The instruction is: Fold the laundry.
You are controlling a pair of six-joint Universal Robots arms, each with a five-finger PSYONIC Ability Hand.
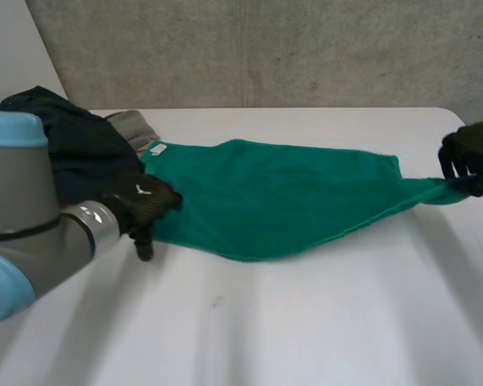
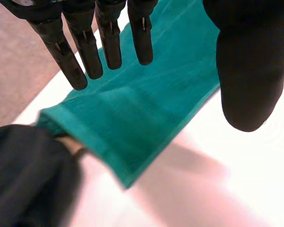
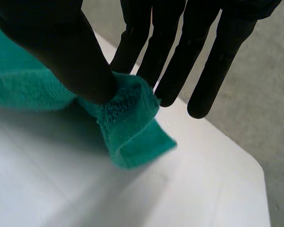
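We see the right hand (image 3: 61, 52) pinching a bunched corner of the green towel (image 3: 132, 127) between the thumb and the straight fingers (image 3: 208, 61). The folded tip of the corner sticks out past the thumb, just over the white table (image 3: 203, 189). A grey concrete surface (image 3: 270, 104) lies beyond the table edge.

Bright, even light glares off the white table (image 2: 255, 189); the towel (image 3: 132, 137) casts soft shadow.

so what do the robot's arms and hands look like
The left arm is a thick grey cylinder with light-blue caps and a silver wrist ring. The left hand is black with a small white mark on its back; the right hand is black too.
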